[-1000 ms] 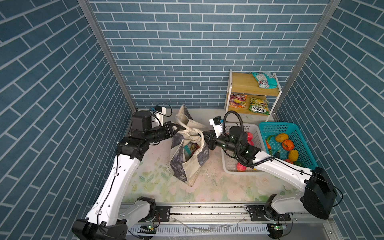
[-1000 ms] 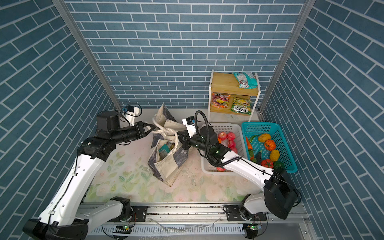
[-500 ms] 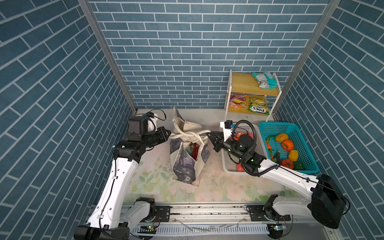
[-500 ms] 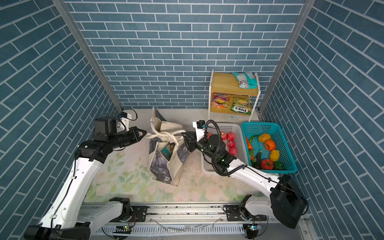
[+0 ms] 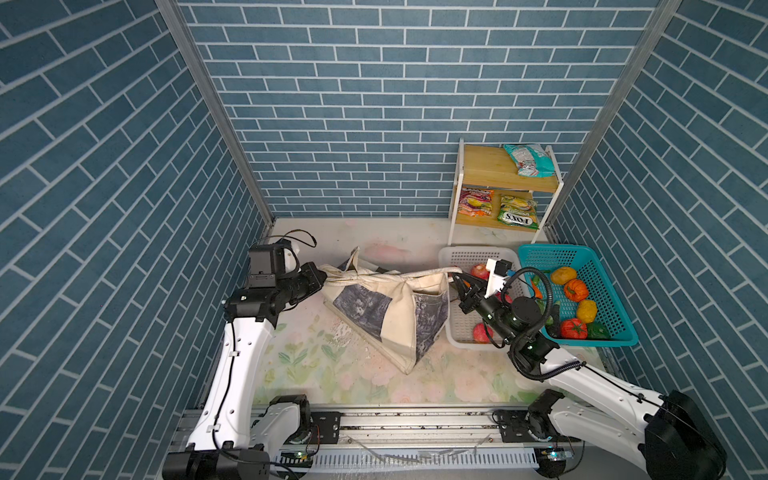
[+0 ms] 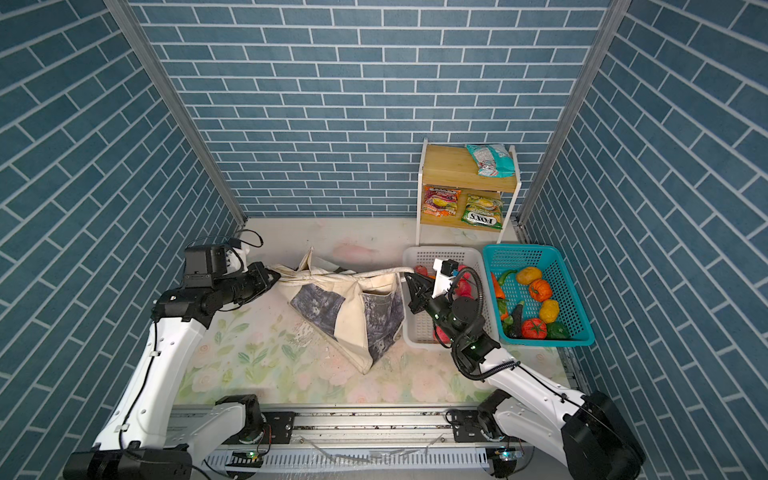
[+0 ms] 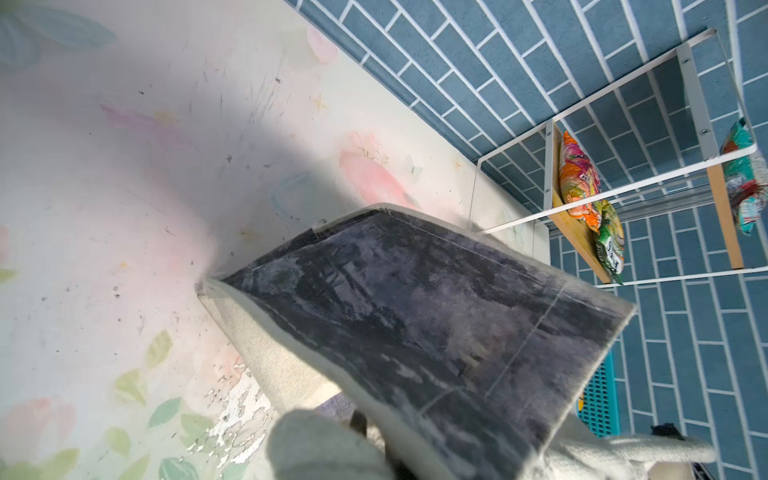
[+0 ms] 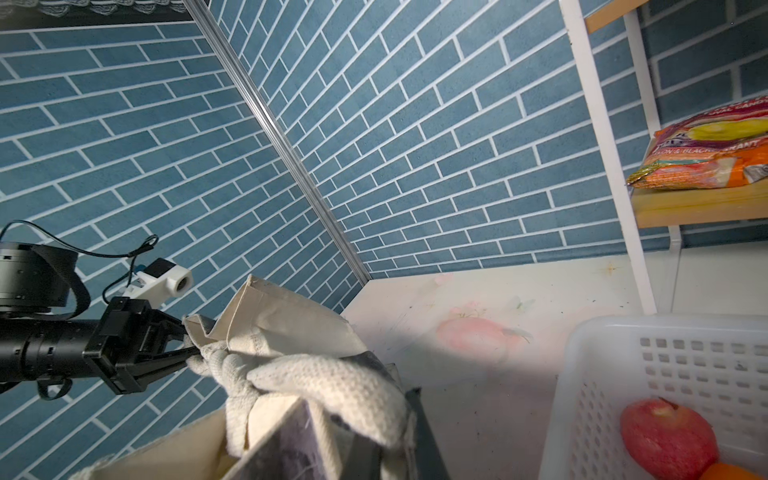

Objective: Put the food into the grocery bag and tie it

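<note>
Both top views look down from high in front; both wrist views sit close, sharing the grocery bag [image 7: 415,311].

Floral-print tabletop [image 5: 332,374], grocery bag [image 5: 399,316] resting mid-table, white basket [image 5: 478,251], teal basket [image 5: 615,307], shelf rack [image 5: 490,166] behind

Green packet [image 5: 518,216]: "FOX'S". Orange packet [image 8: 706,166]: partial "& BLACK…", rest unreadable.

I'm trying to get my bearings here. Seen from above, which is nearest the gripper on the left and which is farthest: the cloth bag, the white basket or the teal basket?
1. The grocery bag, mid-table: the left gripper is shut on its handle.
2. The white basket, just right of the bag.
3. The teal basket, far right, beside the white one.
</note>
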Robot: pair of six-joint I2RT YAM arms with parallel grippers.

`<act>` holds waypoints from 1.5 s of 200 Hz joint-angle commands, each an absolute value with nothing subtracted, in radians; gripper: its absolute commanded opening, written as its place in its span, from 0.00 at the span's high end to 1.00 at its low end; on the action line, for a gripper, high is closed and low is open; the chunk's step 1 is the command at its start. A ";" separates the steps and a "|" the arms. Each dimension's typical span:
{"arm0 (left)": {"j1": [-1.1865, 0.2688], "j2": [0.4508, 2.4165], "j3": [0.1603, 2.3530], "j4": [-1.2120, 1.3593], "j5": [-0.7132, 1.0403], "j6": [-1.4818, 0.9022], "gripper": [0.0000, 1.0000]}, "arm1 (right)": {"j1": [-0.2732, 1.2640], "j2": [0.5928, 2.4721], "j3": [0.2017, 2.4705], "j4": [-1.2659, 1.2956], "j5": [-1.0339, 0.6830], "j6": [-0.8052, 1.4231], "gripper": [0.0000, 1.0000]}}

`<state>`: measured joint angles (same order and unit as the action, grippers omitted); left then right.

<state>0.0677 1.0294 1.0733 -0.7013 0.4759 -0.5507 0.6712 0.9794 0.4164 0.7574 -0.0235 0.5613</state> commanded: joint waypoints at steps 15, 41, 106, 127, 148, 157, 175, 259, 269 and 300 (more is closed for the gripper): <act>0.275 1.016 1.041 -0.691 0.133 -0.525 1.00 | 0.521 0.871 0.402 0.770 0.425 0.559 1.00; 0.352 1.025 1.045 -0.692 0.174 -0.512 1.00 | 0.508 0.849 0.397 0.735 0.442 0.530 1.00; 0.487 1.048 1.093 -0.704 0.268 -0.464 1.00 | 0.479 0.831 0.430 0.641 0.429 0.471 1.00; 0.488 1.060 1.117 -0.702 0.301 -0.445 1.00 | 0.479 0.845 0.470 0.591 0.397 0.432 1.00; 0.484 1.078 1.145 -0.694 0.369 -0.407 1.00 | 0.477 0.876 0.529 0.525 0.342 0.371 1.00; 0.476 1.086 1.158 -0.689 0.401 -0.389 1.00 | 0.478 0.897 0.559 0.496 0.313 0.343 1.00; 0.398 1.114 1.217 -0.741 0.361 -0.306 1.00 | 0.477 0.957 0.636 0.426 0.237 0.287 1.00; 0.095 1.170 1.335 -0.917 -0.247 -0.115 1.00 | 0.519 1.093 0.850 0.198 0.336 -0.019 1.00; 0.081 1.175 1.344 -0.928 -0.299 -0.111 1.00 | 0.520 1.099 0.863 0.184 0.366 -0.048 1.00; 0.066 1.172 1.355 -0.939 -0.366 -0.104 1.00 | 0.527 1.093 0.874 0.169 0.431 -0.101 1.00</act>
<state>-0.0208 1.1748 1.3293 -0.8795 0.2199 -0.1993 0.6250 1.1301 0.8413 0.2081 -0.0620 0.0914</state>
